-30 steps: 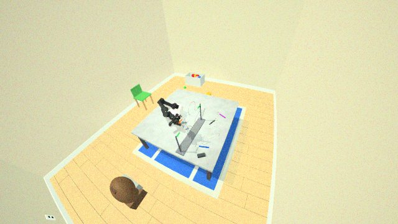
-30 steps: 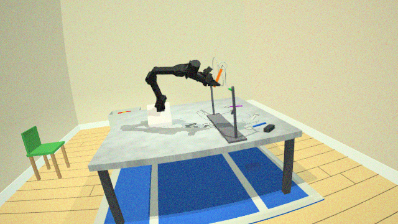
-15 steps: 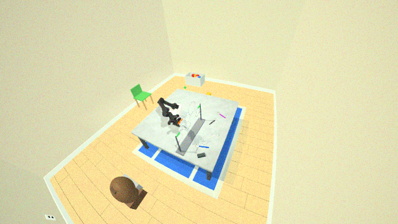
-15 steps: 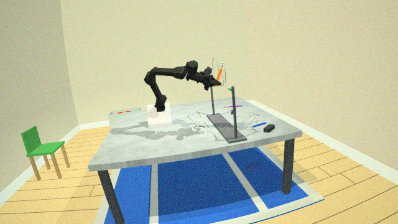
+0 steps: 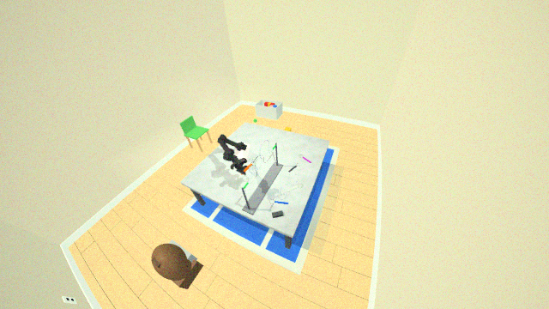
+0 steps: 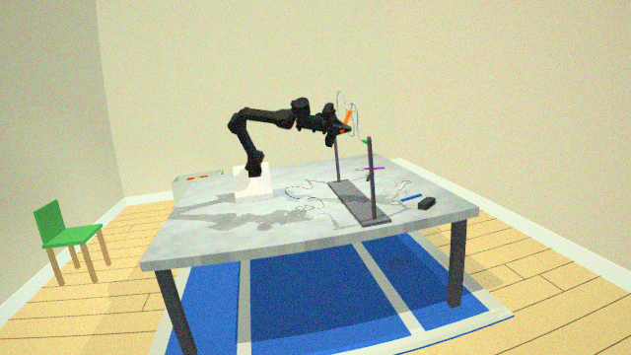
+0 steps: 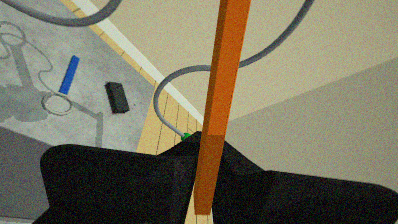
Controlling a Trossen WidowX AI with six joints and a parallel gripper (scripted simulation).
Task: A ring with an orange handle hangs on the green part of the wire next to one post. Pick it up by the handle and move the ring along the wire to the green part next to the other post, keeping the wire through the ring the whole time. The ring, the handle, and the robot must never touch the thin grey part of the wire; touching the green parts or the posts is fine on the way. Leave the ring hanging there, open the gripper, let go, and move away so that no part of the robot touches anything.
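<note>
Between tool's fingers: orange handle, ring apparently above.

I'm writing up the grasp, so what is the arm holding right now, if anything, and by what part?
The orange handle of the ring, gripped between the jaws near its lower end, the end away from the ring.

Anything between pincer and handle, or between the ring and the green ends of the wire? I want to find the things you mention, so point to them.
Pincer [image 5: 245, 171] [image 6: 347, 129] [image 7: 205, 138] to orange handle [image 5: 248, 167] [image 6: 348, 117] [image 7: 225, 75]: nothing, it's clamped on. Toward either green end [image 5: 245, 185] [image 6: 365, 141] [image 7: 186, 136]: no loose object visible, just bends of the grey wire [image 6: 357, 123] [image 7: 156, 97], which must not be touched.
</note>
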